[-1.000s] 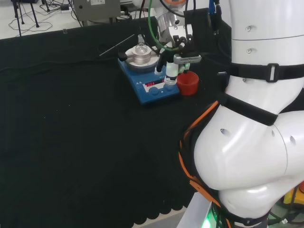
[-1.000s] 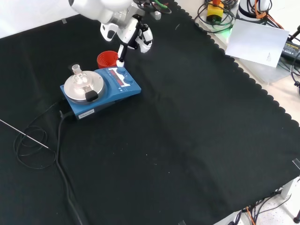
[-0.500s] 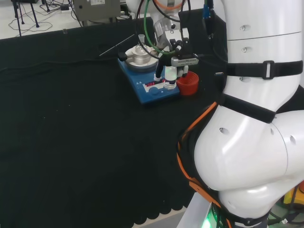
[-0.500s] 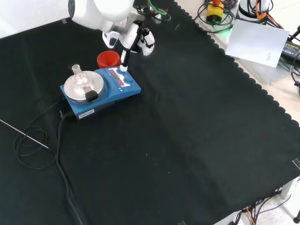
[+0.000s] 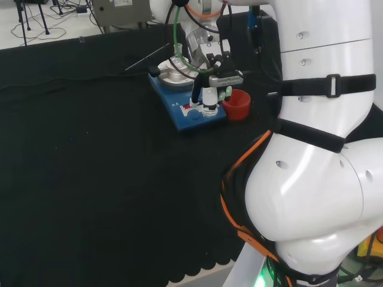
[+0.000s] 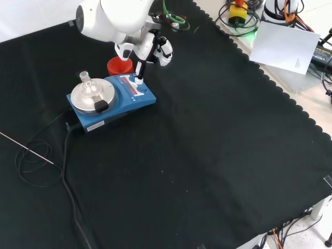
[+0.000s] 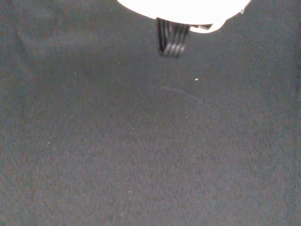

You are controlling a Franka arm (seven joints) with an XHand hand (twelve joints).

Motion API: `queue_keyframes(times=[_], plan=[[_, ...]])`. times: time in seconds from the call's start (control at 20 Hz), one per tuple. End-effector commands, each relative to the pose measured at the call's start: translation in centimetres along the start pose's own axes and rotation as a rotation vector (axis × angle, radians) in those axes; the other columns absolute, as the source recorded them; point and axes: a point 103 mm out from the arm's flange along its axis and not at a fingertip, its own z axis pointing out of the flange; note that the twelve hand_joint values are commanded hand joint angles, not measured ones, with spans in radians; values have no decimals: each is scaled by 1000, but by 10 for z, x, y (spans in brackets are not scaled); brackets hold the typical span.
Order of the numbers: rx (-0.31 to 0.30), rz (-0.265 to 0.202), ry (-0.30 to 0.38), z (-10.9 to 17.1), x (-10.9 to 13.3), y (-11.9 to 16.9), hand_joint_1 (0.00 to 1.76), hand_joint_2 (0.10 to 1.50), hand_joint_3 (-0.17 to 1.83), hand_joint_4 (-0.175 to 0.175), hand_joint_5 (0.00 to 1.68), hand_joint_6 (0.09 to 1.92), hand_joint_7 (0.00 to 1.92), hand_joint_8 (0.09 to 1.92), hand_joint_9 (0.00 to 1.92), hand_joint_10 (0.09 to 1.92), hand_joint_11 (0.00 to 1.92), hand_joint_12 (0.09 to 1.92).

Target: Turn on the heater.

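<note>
The heater (image 5: 181, 118) is a blue hotplate with a round silver top and a red lit display on its sloped front panel. A small glass flask (image 6: 86, 83) stands on the plate. In the front view the heater (image 6: 124, 106) sits at the upper left, and my hand (image 6: 154, 46) hangs over its panel end. A straight finger (image 6: 138, 77) points down and touches the panel by a blue knob. In the head view the hand (image 5: 213, 82) stands over the panel's right part, with fingers (image 5: 209, 101) reaching down to it. The hand holds nothing.
A red cup (image 5: 237, 104) stands just right of the heater in the head view, behind it in the front view (image 6: 117, 66). A black cable (image 6: 66, 155) and a thin rod (image 6: 26, 148) lie left of the heater. The wrist view has black cloth under a blurred white part of the hand (image 7: 183, 7).
The hand has come down and moved along the panel, leftward in the head view and lower in the front view. Its finger now meets the panel farther along. The heater and cup have not moved.
</note>
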Motion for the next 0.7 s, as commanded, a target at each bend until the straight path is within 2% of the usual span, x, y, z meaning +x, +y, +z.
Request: queue_keyframes(times=[0.05, 0.45, 0.7], plan=[[8, 6, -3, 1, 1, 0, 1404, 631, 1040, 13, 134, 87, 1565, 1572, 1758, 1534, 1908, 1582], [19, -4, 4, 7, -8, 1, 1404, 630, 1043, 12, 137, 87, 1566, 1571, 1761, 1528, 1911, 1574], [24, 3, 0, 11, -6, 2, 1404, 629, 1046, 12, 136, 87, 1567, 1571, 1762, 1525, 1912, 1573]])
